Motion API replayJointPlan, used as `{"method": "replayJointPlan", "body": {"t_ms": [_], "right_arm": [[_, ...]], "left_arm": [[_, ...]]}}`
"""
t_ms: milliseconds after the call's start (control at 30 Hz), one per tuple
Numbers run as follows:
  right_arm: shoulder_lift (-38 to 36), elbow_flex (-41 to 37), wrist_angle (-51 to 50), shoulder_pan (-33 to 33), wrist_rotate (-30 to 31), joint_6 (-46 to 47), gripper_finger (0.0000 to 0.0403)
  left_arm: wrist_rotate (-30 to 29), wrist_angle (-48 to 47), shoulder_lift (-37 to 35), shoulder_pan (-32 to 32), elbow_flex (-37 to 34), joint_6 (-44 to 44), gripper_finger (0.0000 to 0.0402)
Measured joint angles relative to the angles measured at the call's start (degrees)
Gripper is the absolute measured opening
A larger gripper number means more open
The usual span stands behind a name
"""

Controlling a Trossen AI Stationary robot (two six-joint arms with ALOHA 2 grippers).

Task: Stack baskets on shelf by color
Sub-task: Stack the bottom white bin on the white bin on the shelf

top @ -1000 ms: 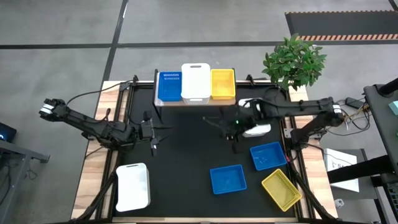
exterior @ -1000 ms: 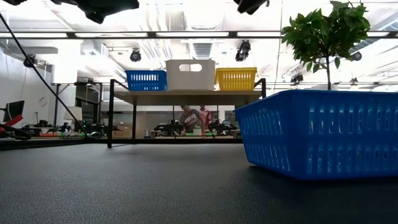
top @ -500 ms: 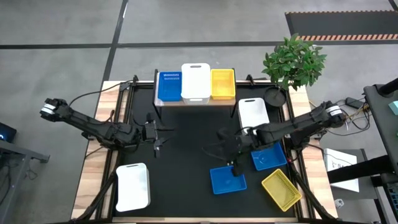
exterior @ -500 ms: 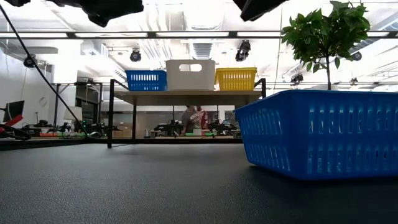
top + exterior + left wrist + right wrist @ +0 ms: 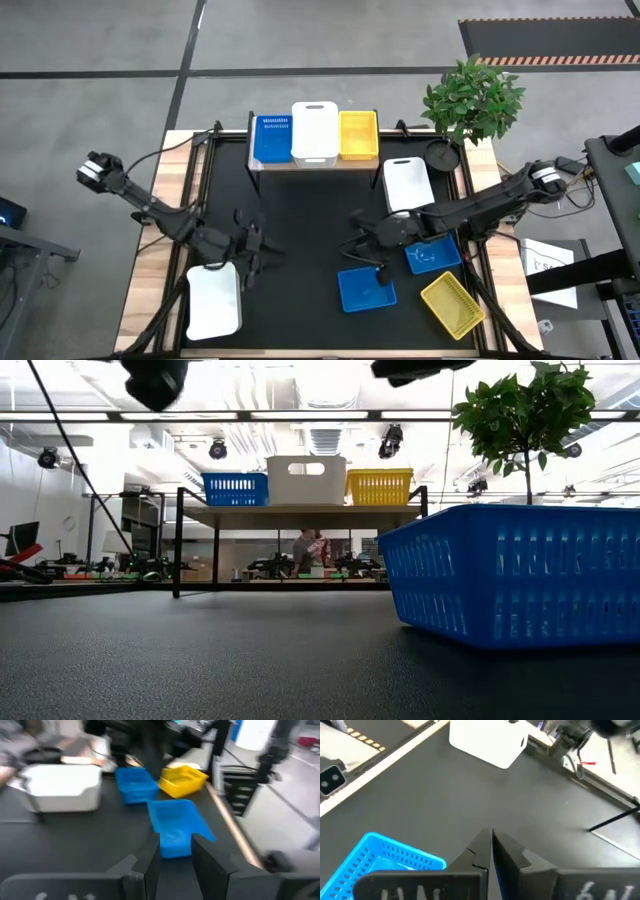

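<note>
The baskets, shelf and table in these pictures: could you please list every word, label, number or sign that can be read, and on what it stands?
No text can be read in any view.
The white sheet beside the table's right edge carries dark marks, too small to read.
The baskets on the shelf show no label.

This is a robotics lab or industrial workshop hall. In the high view, a black-topped table [image 5: 310, 240] with wooden edges stands on a grey concrete floor [image 5: 100, 60] marked with dark lines, and hazard-striped matting [image 5: 560, 40] lies at the upper right. The low view shows exposed ceiling ducts [image 5: 330, 435] and hanging lights [image 5: 218, 450] across the top, workbenches with equipment [image 5: 140, 568] at centre left, and a person [image 5: 308, 550] far behind the table.
</note>
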Motion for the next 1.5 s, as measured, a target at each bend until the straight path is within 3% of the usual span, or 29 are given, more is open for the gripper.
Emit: {"method": "replayJointPlan", "body": {"t_ms": [167, 333, 600, 667, 800, 933, 1167, 1333, 1500], "right_arm": [[-4.36, -2.95, 2.09, 0.00, -0.02, -1.68, 0.0011], [-6.98, -4.82, 3.94, -0.02, -0.13, -2.82, 0.0011], [-7.48, -5.80, 4.02, -0.02, -0.21, -1.77, 0.0011], [-7.30, -5.80, 4.03, -0.02, -0.21, -1.78, 0.0011], [-7.25, -5.87, 4.02, -0.02, -0.37, -1.47, 0.0011], [-7.23, -5.94, 3.96, -0.02, -0.65, -1.36, 0.0011], [-7.19, -6.13, 2.90, 0.00, -0.74, 0.02, 0.0011], [-7.17, -6.31, 2.05, 0.00, -0.84, 0.97, 0.0011], [-7.19, -6.37, 1.40, 0.24, -1.09, 1.72, 0.0011]], "left_arm": [[-0.01, -14.24, 3.87, -5.86, 8.46, -13.52, 0.0093], [2.00, -37.30, 12.12, -9.23, 20.21, -35.07, 0.0093], [30.17, -76.49, 29.26, -16.30, 41.97, -49.98, 0.0075], [33.09, -81.48, 31.98, -18.97, 46.42, -50.10, 0.0059], [26.77, -80.01, 34.03, -24.73, 49.22, -53.08, 0.0032], [27.41, -75.89, 34.80, -28.30, 47.70, -60.26, 0.0034], [28.04, -74.94, 34.80, -30.63, 46.72, -63.43, 0.0110], [28.12, -75.01, 35.21, -32.02, 45.64, -56.91, 0.0173], [24.85, -72.82, 36.96, -32.54, 42.28, -54.29, 0.0193]]}}
